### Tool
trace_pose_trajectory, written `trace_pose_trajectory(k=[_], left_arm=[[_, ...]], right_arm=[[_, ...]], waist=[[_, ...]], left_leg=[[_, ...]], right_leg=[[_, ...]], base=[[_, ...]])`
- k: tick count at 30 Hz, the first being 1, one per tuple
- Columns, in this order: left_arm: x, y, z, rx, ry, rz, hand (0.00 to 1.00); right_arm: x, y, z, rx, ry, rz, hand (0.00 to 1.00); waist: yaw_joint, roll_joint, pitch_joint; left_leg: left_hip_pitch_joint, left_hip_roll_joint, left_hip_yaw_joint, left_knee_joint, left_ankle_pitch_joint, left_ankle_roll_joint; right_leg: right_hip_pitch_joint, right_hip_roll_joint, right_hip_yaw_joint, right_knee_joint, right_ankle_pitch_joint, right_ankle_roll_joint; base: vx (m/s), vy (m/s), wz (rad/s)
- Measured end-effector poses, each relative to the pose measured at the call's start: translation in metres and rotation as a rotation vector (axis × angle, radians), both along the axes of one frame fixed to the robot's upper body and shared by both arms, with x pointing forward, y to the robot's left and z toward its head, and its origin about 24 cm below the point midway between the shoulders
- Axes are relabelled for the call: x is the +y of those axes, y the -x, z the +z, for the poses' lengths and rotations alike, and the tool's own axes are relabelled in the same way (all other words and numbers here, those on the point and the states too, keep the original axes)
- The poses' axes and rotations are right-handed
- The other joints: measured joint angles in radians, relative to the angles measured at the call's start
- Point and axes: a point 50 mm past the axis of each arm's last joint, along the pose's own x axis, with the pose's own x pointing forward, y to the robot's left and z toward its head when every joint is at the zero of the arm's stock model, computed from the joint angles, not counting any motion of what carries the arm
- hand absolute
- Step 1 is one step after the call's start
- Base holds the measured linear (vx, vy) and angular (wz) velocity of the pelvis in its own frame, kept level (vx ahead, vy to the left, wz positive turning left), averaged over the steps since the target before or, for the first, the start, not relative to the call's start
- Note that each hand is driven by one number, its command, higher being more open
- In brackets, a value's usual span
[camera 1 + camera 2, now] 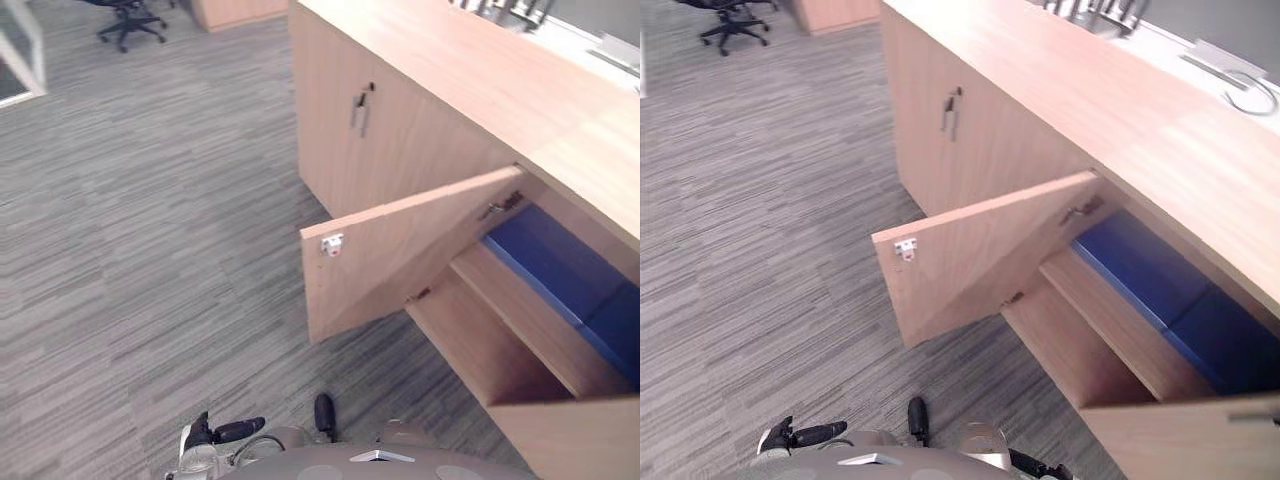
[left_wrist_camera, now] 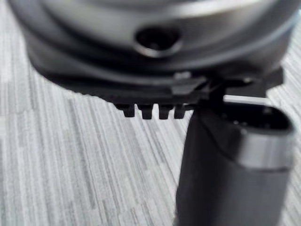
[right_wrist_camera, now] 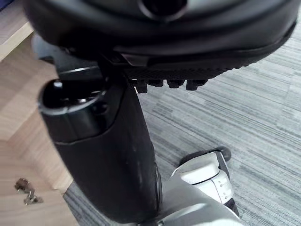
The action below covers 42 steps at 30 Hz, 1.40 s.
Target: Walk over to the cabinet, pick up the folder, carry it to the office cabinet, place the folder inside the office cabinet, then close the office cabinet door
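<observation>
left eye view is showing the blue folder (image 1: 556, 268) already lying on the upper shelf inside the office cabinet (image 1: 470, 335), right of centre, while its door (image 1: 400, 250) is standing wide open over the carpet (image 1: 150, 250). the left hand (image 2: 221, 165) and right hand (image 3: 108, 155) are hanging low, fingers relaxed, apart and holding nothing. probably only the closing is remaining. a push landing near the hinge or glancing off the door's edge risks leaving it ajar, and a folder poking past the shelf could be blocking it.
</observation>
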Motion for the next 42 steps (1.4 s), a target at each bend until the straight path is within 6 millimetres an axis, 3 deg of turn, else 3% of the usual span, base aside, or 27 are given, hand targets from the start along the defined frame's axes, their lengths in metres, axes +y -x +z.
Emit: trace_pose_trajectory(k=[2, 5, 7, 8, 10, 11, 12, 13, 14, 16, 18, 19, 23, 26, 31, 37, 42], left_arm=[[0.000, 0.003, 0.000, 0.003, -0.002, 0.005, 1.00], [0.002, 0.007, 0.000, 0.010, -0.005, 0.024, 1.00], [0.005, -0.002, 0.003, -0.040, 0.002, 0.079, 1.00], [0.005, -0.004, 0.003, -0.048, 0.001, 0.084, 1.00], [0.009, 0.001, 0.003, -0.045, 0.003, 0.141, 1.00], [0.009, 0.005, 0.002, -0.038, 0.007, 0.160, 1.00], [0.007, 0.009, 0.001, -0.033, 0.018, 0.188, 1.00], [0.006, 0.010, 0.001, -0.031, 0.019, 0.192, 1.00], [0.005, 0.007, 0.001, -0.036, 0.022, 0.191, 1.00], [0.006, -0.001, 0.003, -0.060, 0.021, 0.186, 1.00], [0.008, -0.016, 0.009, -0.127, 0.022, 0.172, 1.00], [0.009, -0.020, 0.011, -0.147, 0.022, 0.166, 1.00], [0.014, -0.055, 0.031, -0.301, 0.015, 0.074, 1.00], [0.018, -0.101, 0.061, -0.476, -0.018, -0.025, 1.00], [0.013, -0.149, 0.107, -0.658, -0.147, -0.252, 1.00], [-0.010, -0.194, 0.143, -0.771, -0.257, -0.495, 1.00], [-0.018, -0.206, 0.153, -0.801, -0.276, -0.567, 1.00]], right_arm=[[0.001, 0.000, 0.000, 0.006, -0.003, 0.014, 1.00], [0.002, -0.001, -0.001, 0.009, -0.007, 0.015, 1.00], [0.003, -0.004, -0.001, 0.004, -0.009, 0.014, 1.00], [0.003, -0.004, -0.001, 0.004, -0.007, 0.012, 1.00], [0.006, -0.007, -0.001, 0.000, -0.005, -0.009, 1.00], [0.005, -0.008, -0.001, -0.004, -0.003, -0.020, 1.00], [0.003, -0.007, 0.000, -0.011, -0.001, -0.052, 1.00], [0.001, -0.007, 0.000, -0.015, 0.003, -0.062, 1.00], [-0.002, -0.010, 0.001, -0.033, 0.013, -0.070, 1.00], [-0.003, -0.009, 0.001, -0.041, 0.013, -0.105, 1.00], [0.001, -0.006, 0.000, -0.039, -0.004, -0.145, 1.00], [0.002, -0.005, 0.000, -0.039, -0.008, -0.152, 1.00], [0.003, -0.003, -0.001, -0.042, -0.019, -0.170, 1.00], [0.003, -0.002, -0.001, -0.046, -0.027, -0.167, 1.00], [-0.001, 0.004, 0.000, -0.047, -0.021, -0.164, 1.00], [-0.003, 0.004, 0.001, -0.055, -0.021, -0.162, 1.00], [-0.003, 0.003, 0.001, -0.060, -0.027, -0.159, 1.00]], waist=[[0.020, -0.001, -0.003], [0.016, -0.005, -0.010], [0.017, -0.009, -0.005], [0.019, -0.013, 0.000], [0.027, -0.029, 0.016], [0.026, -0.033, 0.018], [0.023, -0.024, 0.012], [0.020, -0.015, 0.008], [0.013, 0.000, 0.009], [0.013, 0.004, 0.001], [0.010, 0.000, -0.006], [0.006, 0.000, -0.006], [-0.012, -0.002, -0.009], [-0.013, 0.000, -0.011], [-0.031, 0.026, -0.022], [-0.043, 0.040, -0.032], [-0.051, 0.037, -0.032]], left_leg=[[0.002, 0.001, -0.006, 0.004, 0.016, -0.018], [-0.023, 0.002, -0.045, 0.031, 0.041, 0.011], [-0.105, 0.003, -0.078, 0.135, 0.020, -0.021], [-0.121, 0.014, -0.061, 0.158, -0.022, -0.045], [-0.156, 0.150, 0.181, 0.364, -0.163, -0.044], [-0.152, 0.183, 0.199, 0.410, -0.182, -0.049], [-0.140, 0.236, 0.202, 0.461, -0.195, -0.074], [-0.132, 0.256, 0.196, 0.461, -0.205, -0.088], [-0.118, 0.265, 0.189, 0.418, -0.205, -0.126], [-0.078, 0.211, 0.185, 0.275, -0.122, -0.118], [0.000, 0.156, 0.184, 0.031, -0.001, -0.108], [0.005, 0.150, 0.181, 0.000, 0.017, -0.100], [0.008, 0.140, 0.184, 0.000, 0.022, -0.094], [0.009, 0.132, 0.192, 0.000, 0.023, -0.093], [0.022, 0.133, 0.207, -0.001, 0.022, -0.094], [0.027, 0.142, 0.216, 0.000, 0.021, -0.096], [0.048, 0.149, 0.231, 0.000, 0.014, -0.106]], right_leg=[[-0.002, 0.014, -0.002, -0.038, 0.000, -0.002], [-0.003, 0.043, -0.025, -0.078, 0.014, -0.020], [-0.001, 0.046, -0.082, -0.092, 0.047, -0.022], [0.002, 0.045, -0.097, -0.095, 0.054, -0.029], [0.028, 0.042, -0.156, -0.099, 0.061, -0.044], [0.040, 0.041, -0.169, -0.102, 0.060, -0.045], [0.054, 0.041, -0.181, -0.109, 0.060, -0.045], [0.055, 0.040, -0.186, -0.114, 0.060, -0.045], [0.053, 0.034, -0.191, -0.118, 0.064, -0.038], [0.049, 0.016, -0.179, -0.149, 0.104, -0.024], [0.035, 0.012, -0.161, -0.205, 0.150, -0.012], [0.031, 0.012, -0.161, -0.210, 0.153, -0.008], [0.034, 0.011, -0.138, -0.221, 0.174, -0.005], [0.041, 0.009, -0.128, -0.243, 0.176, -0.004], [0.060, 0.015, -0.110, -0.272, 0.177, -0.005], [0.070, 0.026, -0.104, -0.292, 0.175, -0.015], [0.084, 0.036, -0.082, -0.294, 0.173, -0.027]], base=[[0.08, -0.134, 0.29], [0.06, -0.159, 0.49], [0.02, -0.170, 0.80], [-0.02, -0.134, 0.57], [-0.06, -0.138, 0.26], [-0.02, -0.085, 0.14], [0.04, 0.035, 0.09], [0.05, 0.074, 0.20], [0.06, 0.154, 0.19], [0.06, 0.181, 0.22], [0.00, 0.159, 0.11], [-0.02, 0.125, 0.02], [-0.01, 0.074, -0.04], [-0.02, 0.019, -0.05], [-0.02, -0.001, -0.10], [0.01, -0.018, -0.05], [0.05, -0.020, -0.11]])
